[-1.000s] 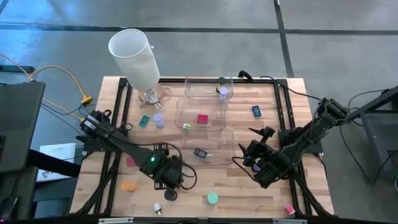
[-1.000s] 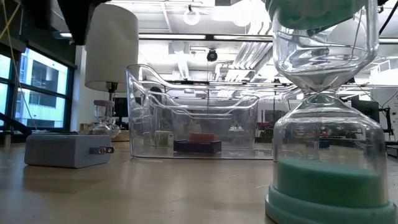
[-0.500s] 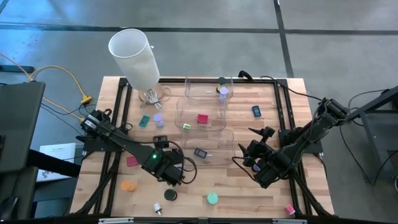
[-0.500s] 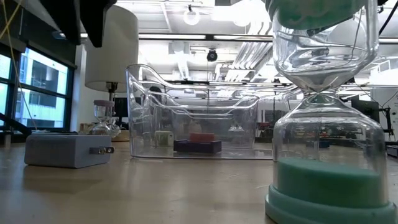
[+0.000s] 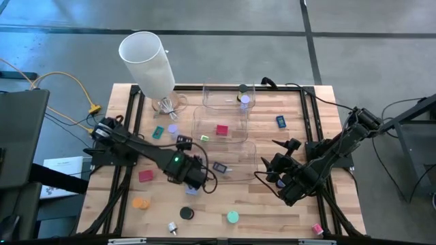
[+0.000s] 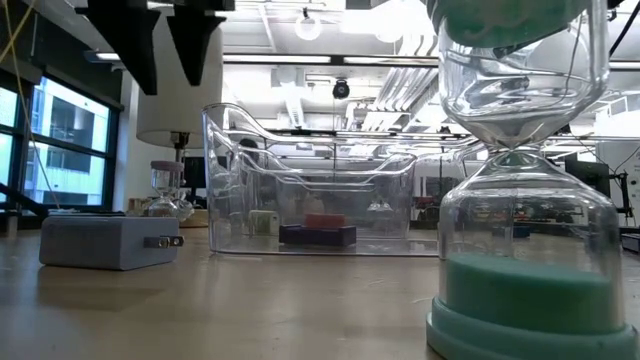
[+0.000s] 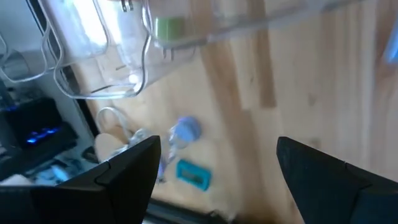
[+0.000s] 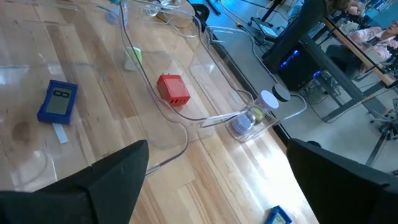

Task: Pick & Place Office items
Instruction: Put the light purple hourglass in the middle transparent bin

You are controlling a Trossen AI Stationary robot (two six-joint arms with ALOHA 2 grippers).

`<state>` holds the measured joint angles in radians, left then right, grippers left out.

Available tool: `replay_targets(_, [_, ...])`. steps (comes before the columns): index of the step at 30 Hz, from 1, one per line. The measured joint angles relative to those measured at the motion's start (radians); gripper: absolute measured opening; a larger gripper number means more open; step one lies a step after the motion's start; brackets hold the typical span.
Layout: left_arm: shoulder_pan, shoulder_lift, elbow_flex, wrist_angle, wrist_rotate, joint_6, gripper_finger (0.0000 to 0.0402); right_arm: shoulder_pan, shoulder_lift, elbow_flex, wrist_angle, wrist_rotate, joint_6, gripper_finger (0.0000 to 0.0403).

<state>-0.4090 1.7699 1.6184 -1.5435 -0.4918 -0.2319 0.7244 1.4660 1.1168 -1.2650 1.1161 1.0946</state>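
Small colourful office items lie scattered on the wooden table: a pink block, an orange disc, a black disc, a teal disc, a teal block and a lavender disc. My left gripper hovers open above the table, beside the nearest clear bin. In its wrist view the fingers frame bare wood, the lavender piece and the teal block. My right gripper waits open at the table's right. Its wrist view shows a red block and a blue block inside bins.
Three clear bins stand in a row from the middle to the far edge. A tall white cylinder rises at the far left. In the low view, a teal sand timer and a grey plug adapter stand near the front edge.
My left gripper has moved toward the table's far right, closer to the nearest clear bin, and has rolled about its own axis. It has stayed open. My right arm has kept still.
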Motion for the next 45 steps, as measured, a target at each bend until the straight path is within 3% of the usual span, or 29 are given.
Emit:
replay_targets(7, [0.107,0.000,-0.002,-0.029,0.008,0.116,0.0313,0.000,0.000,0.000,0.003,-0.003,0.000,0.0372])
replay_targets(16, [0.214,0.000,-0.003,-0.028,0.073,0.133,0.0313,0.000,0.000,0.000,0.002,-0.019,0.000,0.0372])
replay_targets(20, [0.231,0.000,-0.017,-0.028,0.140,0.206,0.0313,0.000,0.000,0.000,0.002,-0.020,0.000,0.0372])
replay_targets(27, [0.233,0.000,-0.075,-0.028,0.142,0.275,0.0313,0.000,0.000,0.000,0.002,-0.019,0.000,0.0372])
replay_targets(35, [0.251,-0.001,-0.129,-0.027,0.119,0.255,0.0313,0.000,0.000,0.000,0.002,-0.018,0.000,0.0372])
replay_targets(45, [0.306,-0.069,-0.149,-0.027,0.119,0.295,0.0313,0.000,0.000,0.000,0.018,-0.019,0.000,0.0372])
